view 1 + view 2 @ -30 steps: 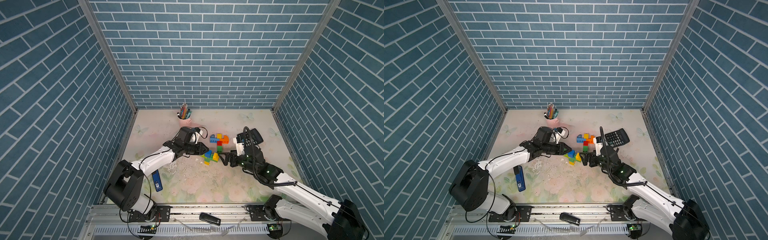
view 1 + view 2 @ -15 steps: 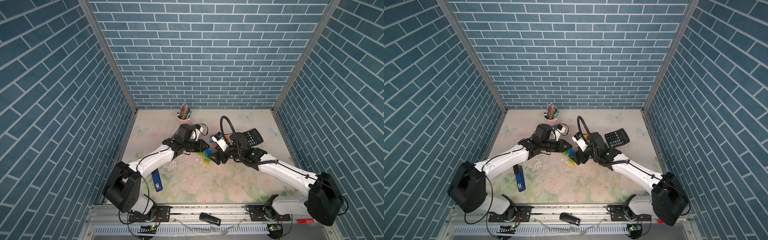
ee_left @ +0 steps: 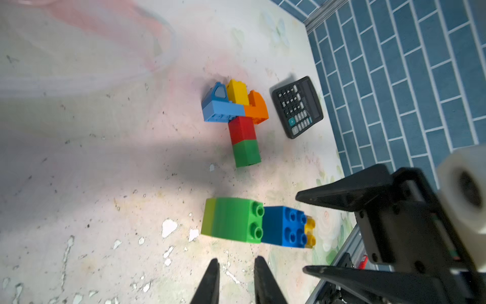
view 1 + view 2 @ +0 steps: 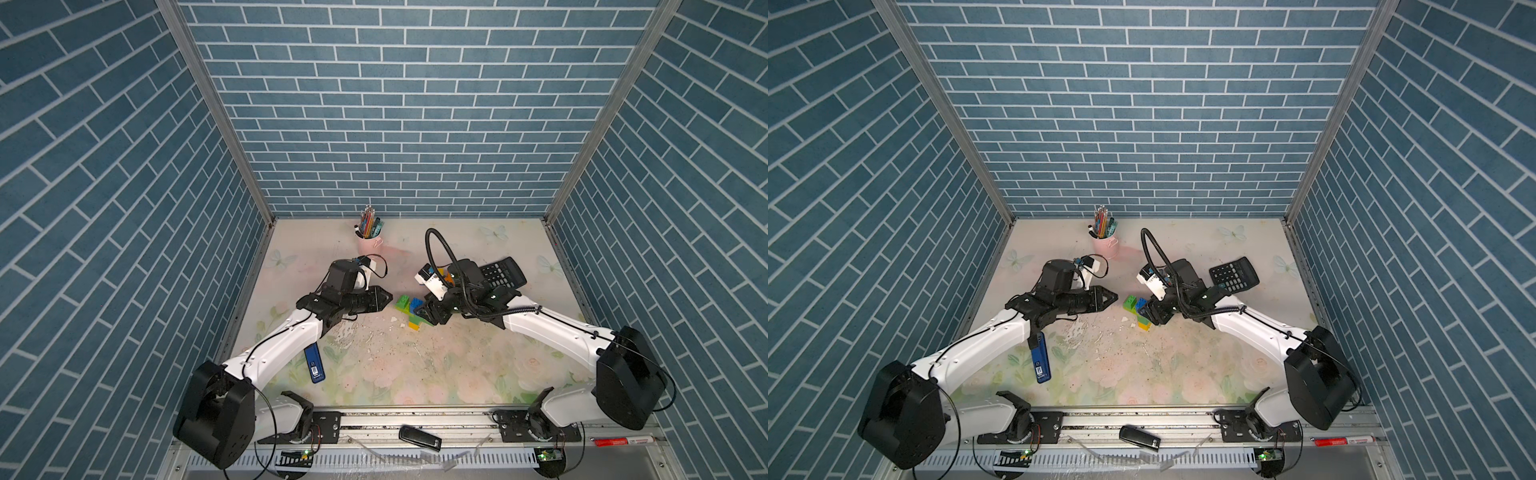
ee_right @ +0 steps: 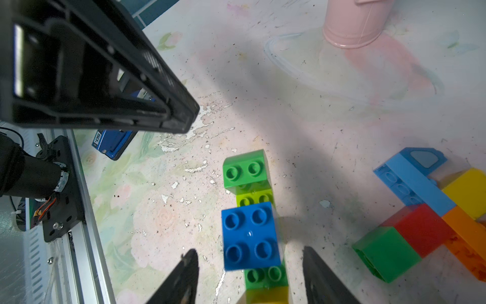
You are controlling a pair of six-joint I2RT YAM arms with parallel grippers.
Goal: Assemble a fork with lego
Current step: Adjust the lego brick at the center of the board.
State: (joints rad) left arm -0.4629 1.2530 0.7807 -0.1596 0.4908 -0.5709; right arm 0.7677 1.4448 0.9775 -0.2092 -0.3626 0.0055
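The lego sits in two groups on the floral tabletop (image 4: 415,374). The nearer group is a short lego row (image 3: 247,221) lying flat, with a green end, a lime piece, a blue brick (image 5: 249,235) riding on top, then more green and a yellow end. The right claw (image 5: 249,248) has come in over the yellow end with its fingers (image 5: 184,273) apart. One finger stands on each side of the row and the blue brick lies between them, with bare tabletop visible on both sides, so nothing is gripped. In both top views the right claw (image 4: 428,311) covers part of the row, leaving only the green, blue and lime-yellow bits showing.

The left claw (image 4: 386,297) points at the row's green end from the opposite side. It is near the end but clear of it, its fingers drawn together and holding nothing. In the left wrist view its tips (image 3: 214,273) show only a narrow slot between them.

The second group is a joined lego T-piece (image 3: 240,126): light blue, yellow and orange across the top, with red then green for the stem. It lies flat, apart from the row and beyond it, just beside a black calculator (image 3: 297,106). In the top views the right wrist hides most of it.

A pink cup (image 4: 369,243) of pencils stands at the back wall, and a flat blue device (image 4: 314,368) lies under the left arm.
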